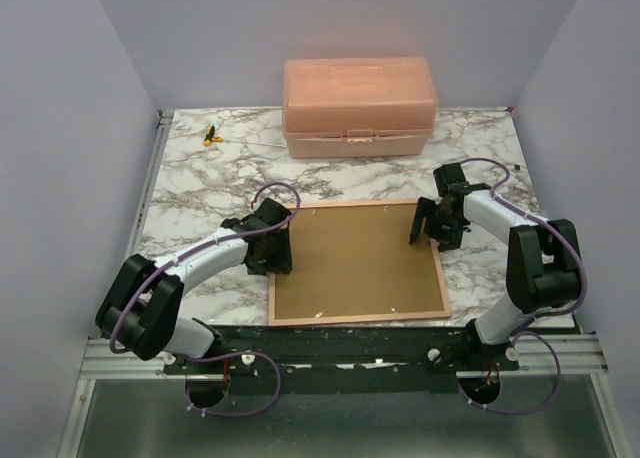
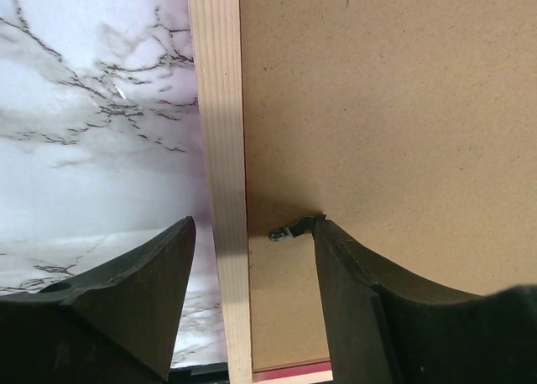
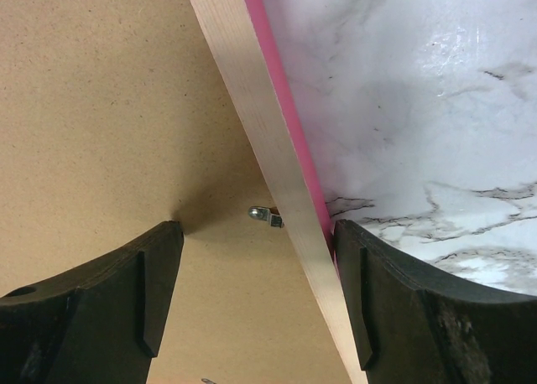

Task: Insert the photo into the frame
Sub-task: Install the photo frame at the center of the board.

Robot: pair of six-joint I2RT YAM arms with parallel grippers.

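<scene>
The frame (image 1: 355, 318) lies face down on the marble table, and its thin light wood border with a pink outer edge surrounds the brown backing board (image 1: 355, 258). The photo is hidden. My left gripper (image 1: 275, 253) is open and straddles the frame's left border (image 2: 220, 149), with one finger over the table and the other on the board (image 2: 377, 107) by a small metal tab (image 2: 285, 231). My right gripper (image 1: 428, 233) is open and straddles the right border (image 3: 252, 90), with a metal tab (image 3: 265, 215) between its fingers. Neither gripper holds anything.
A salmon-pink lidded box (image 1: 358, 106) stands at the back centre of the table. A small yellow and black object (image 1: 210, 134) lies at the back left. Grey walls close in the table on three sides.
</scene>
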